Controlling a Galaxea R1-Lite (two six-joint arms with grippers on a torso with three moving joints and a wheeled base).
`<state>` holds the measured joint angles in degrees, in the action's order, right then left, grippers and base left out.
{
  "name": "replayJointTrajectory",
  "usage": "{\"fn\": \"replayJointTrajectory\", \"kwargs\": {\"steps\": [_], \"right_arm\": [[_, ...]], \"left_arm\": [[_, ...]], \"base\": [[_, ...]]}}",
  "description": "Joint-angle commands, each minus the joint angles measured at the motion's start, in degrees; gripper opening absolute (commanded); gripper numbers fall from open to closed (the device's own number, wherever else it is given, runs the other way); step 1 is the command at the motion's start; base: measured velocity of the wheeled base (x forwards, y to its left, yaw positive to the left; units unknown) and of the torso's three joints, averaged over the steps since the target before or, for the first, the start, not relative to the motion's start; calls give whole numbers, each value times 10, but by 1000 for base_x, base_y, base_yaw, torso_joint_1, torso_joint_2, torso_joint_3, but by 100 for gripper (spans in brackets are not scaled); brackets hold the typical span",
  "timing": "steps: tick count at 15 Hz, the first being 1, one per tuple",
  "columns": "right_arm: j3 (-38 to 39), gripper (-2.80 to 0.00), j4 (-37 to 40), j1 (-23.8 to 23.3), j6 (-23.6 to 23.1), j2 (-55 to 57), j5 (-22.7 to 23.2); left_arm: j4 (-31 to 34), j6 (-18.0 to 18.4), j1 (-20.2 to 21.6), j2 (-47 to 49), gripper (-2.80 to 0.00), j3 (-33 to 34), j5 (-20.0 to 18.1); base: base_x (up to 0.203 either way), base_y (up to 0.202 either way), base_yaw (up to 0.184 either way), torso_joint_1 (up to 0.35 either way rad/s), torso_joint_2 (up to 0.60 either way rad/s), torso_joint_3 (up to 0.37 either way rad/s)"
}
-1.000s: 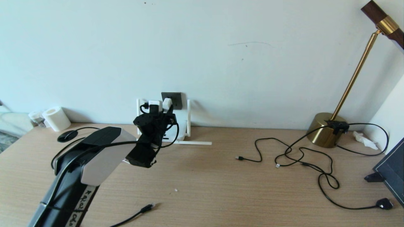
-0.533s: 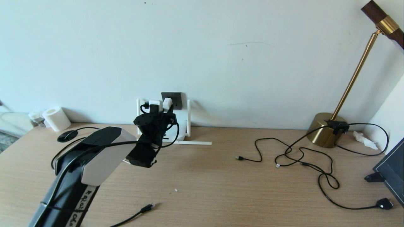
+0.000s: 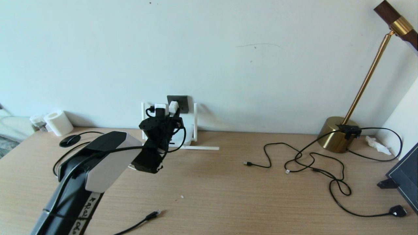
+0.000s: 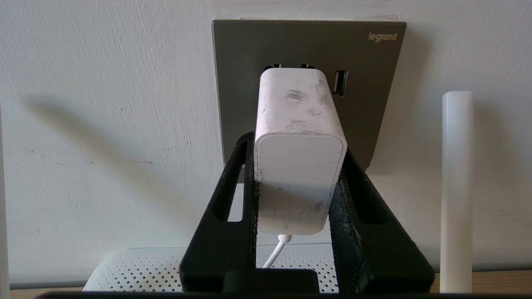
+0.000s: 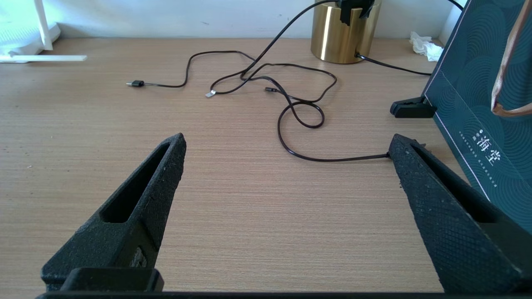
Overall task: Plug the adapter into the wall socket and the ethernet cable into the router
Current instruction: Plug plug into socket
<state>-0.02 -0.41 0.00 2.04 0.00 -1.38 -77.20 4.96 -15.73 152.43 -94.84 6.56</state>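
Basically unchanged since a second ago: left gripper [image 4: 299,166] still pinching adapter [image 4: 299,158] against wall socket [image 4: 374,104]; right gripper [image 5: 286,153] spread wide.

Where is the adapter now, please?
The adapter is against the wall socket, gripped by the left gripper, above the router.

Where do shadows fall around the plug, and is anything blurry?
Left wrist view: a soft shadow falls rightward on the wall beside the adapter and wall socket; both sharp. Head view: the same spot is small and partly hidden by the left gripper.
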Motion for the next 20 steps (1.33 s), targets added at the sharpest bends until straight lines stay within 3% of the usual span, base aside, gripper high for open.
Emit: {"fn": "replayJointTrajectory", "kwargs": {"steps": [1, 20], "right_arm": [[0, 0, 0, 0, 0, 0, -1], [0, 0, 0, 0, 1, 0, 0]], "left_arm": [[-4, 0, 0, 2, -280, -3, 0], [10, 0, 1, 17, -280, -32, 0]], "base": [[0, 0, 0, 0, 0, 0], [0, 0, 0, 0, 0, 0]]}}
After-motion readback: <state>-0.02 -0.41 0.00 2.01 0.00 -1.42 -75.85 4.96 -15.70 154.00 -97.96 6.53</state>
